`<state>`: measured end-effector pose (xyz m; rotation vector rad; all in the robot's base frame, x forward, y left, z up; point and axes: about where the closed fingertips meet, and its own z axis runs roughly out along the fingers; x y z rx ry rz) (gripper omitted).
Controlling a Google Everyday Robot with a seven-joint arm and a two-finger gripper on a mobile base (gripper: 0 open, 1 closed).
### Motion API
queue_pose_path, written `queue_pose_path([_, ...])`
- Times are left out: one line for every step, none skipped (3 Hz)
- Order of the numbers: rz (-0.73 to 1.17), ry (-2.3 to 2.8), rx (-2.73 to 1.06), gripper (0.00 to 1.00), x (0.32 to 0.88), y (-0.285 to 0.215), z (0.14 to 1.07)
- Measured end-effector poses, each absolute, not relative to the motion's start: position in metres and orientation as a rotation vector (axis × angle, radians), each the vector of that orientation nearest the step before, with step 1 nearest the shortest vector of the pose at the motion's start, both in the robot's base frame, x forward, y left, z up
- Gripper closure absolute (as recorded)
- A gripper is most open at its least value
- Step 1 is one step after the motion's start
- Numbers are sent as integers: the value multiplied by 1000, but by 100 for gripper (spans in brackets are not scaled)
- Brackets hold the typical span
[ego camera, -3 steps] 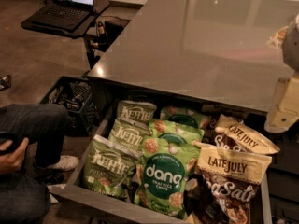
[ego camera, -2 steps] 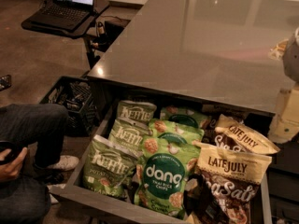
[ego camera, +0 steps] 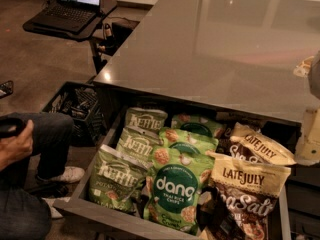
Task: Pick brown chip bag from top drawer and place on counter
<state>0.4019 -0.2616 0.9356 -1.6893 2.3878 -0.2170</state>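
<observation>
The top drawer [ego camera: 95, 211] is pulled out below the counter's front edge. It holds two brown chip bags with cream "LATE JULY" bands: one at the front right [ego camera: 248, 196], one behind it [ego camera: 258, 147]. Both stand beside the other bags. The glossy grey counter [ego camera: 210, 49] fills the upper right. My gripper [ego camera: 310, 136] shows as pale parts at the far right edge, above the drawer's right side and level with the rear brown bag. It holds nothing that I can see.
Green Kettle bags [ego camera: 117, 176] and green dang bags [ego camera: 175, 189] fill the drawer's left and middle. A person's hand [ego camera: 17, 144] and legs are at the left. A black crate [ego camera: 75, 104] sits on the floor. A laptop [ego camera: 72, 1] is on a black stand at the back left.
My gripper has moved right, toward the frame's edge, so less of it shows. The bags and drawer have not moved.
</observation>
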Motion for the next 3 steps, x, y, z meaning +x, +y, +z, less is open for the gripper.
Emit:
queue_pose_path([-217, 2423, -1679, 0, 375, -268, 926])
queue_pose_path([-193, 2483, -1705, 0, 341, -273, 901])
queue_pose_path([-140, 2516, -1748, 0, 319, -265, 878])
